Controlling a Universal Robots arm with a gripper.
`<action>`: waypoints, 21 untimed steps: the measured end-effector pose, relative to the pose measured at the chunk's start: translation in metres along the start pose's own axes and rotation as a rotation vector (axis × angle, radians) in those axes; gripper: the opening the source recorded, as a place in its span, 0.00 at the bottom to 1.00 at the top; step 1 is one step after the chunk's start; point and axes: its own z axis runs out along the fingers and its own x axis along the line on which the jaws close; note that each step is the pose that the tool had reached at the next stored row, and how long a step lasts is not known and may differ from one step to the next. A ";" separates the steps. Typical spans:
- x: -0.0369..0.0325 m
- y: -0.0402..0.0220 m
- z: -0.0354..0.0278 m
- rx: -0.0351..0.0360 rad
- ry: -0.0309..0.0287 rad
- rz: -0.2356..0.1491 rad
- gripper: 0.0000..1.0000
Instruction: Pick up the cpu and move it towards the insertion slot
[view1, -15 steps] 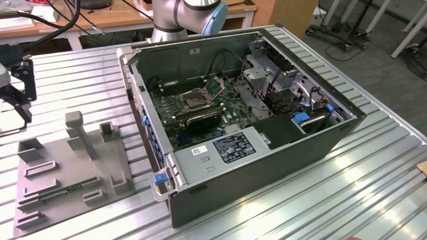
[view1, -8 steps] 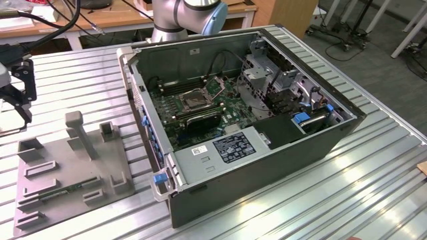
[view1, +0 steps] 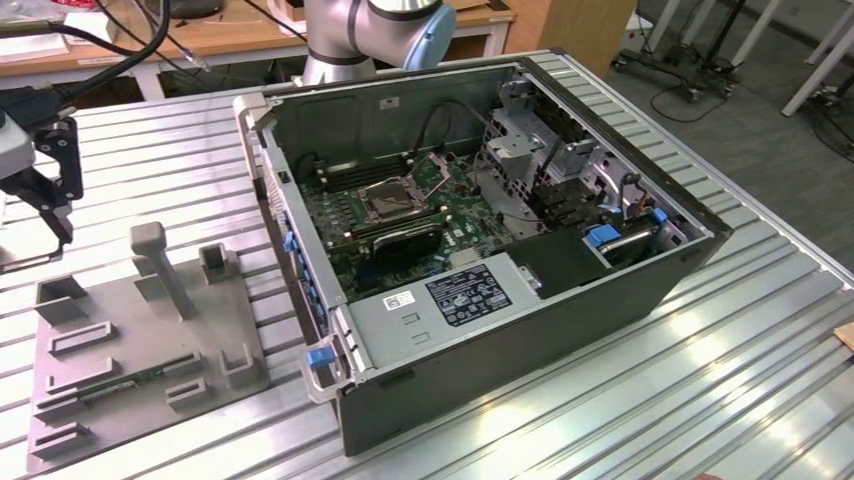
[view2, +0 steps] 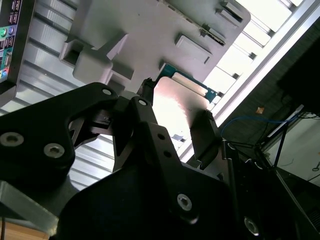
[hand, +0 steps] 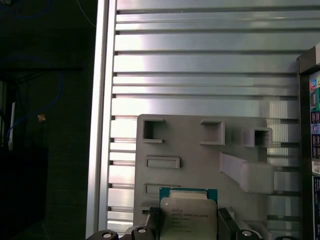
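The cpu is clamped edgewise by the gripper, apparently above the grey tray at the exterior view's left. It could be dropped if the thin edge hold slips.

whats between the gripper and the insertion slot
In the exterior view, table slats and then the computer case's wall lie between the gripper and the insertion slot.

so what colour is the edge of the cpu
Teal-green round the cpu; best in the first wrist view.
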 end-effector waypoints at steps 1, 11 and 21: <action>-0.0014 0.0000 0.0000 0.0000 0.0000 0.000 0.54; -0.0021 0.0003 -0.0080 0.0000 -0.0001 0.000 0.54; -0.0022 0.0004 -0.0119 0.0000 0.0000 0.000 0.54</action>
